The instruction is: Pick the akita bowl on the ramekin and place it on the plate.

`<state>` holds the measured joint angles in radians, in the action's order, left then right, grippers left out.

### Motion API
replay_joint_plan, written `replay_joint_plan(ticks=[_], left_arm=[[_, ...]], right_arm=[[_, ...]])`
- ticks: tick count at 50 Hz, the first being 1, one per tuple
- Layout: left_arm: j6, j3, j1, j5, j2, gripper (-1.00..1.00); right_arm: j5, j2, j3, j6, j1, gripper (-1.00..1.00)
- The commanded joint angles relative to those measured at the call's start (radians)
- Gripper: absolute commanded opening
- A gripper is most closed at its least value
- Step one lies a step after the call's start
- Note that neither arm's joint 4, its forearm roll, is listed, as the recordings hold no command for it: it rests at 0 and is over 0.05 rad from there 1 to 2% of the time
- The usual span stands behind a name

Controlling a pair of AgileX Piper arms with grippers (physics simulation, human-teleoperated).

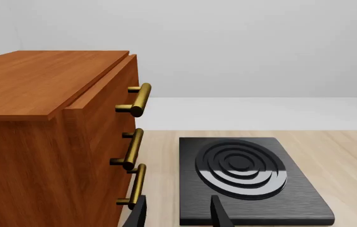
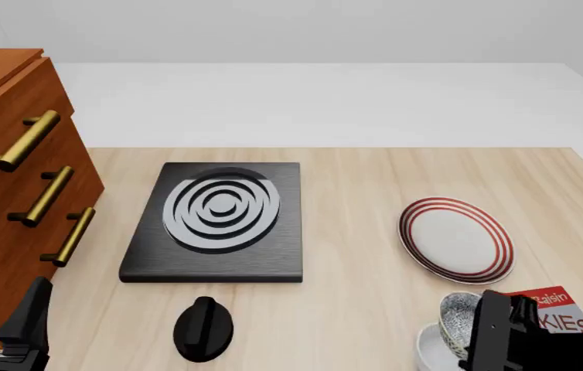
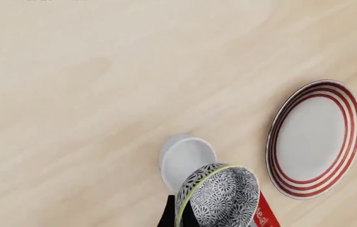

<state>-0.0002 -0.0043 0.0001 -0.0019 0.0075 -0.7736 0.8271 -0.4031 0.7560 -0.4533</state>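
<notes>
- My right claw (image 3: 180,215) pinches the rim of the akita bowl (image 3: 219,196). The bowl is tipped on its side and is lifted off the ramekin.
- The ramekin (image 3: 187,158) sits on the table just under and beside my right claw. Its top is open.
- The plate (image 2: 457,239) lies flat, ahead of my right claw and near it. Bare table (image 2: 374,193) lies between us.
- A red box (image 2: 560,309) lies right beside my right claw.
- My left claw (image 1: 178,215) is spread wide with nothing in it.
- The wooden drawers (image 1: 46,142) stand close beside my left claw. The black stove plate (image 1: 245,177) is just ahead of it.
</notes>
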Motion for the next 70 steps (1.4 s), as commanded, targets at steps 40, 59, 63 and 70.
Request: replay_joint_plan(ticks=[40, 59, 63, 70], left_arm=[[0.000, 0.000, 0.000, 0.000, 0.000, 1.00], [0.000, 0.000, 0.000, 0.000, 0.000, 1.00], [0.000, 0.000, 0.000, 0.000, 0.000, 1.00], [0.000, 0.000, 0.000, 0.000, 0.000, 1.00]], right_arm=[[0.107, 0.275, -0.309, 0.111, 0.172, -1.00], [0.190, 0.432, -0.384, 0.080, 0.201, -1.00], [0.206, 0.478, -0.417, 0.059, 0.215, -1.00], [0.253, 0.529, -0.411, 0.069, 0.242, -1.00]])
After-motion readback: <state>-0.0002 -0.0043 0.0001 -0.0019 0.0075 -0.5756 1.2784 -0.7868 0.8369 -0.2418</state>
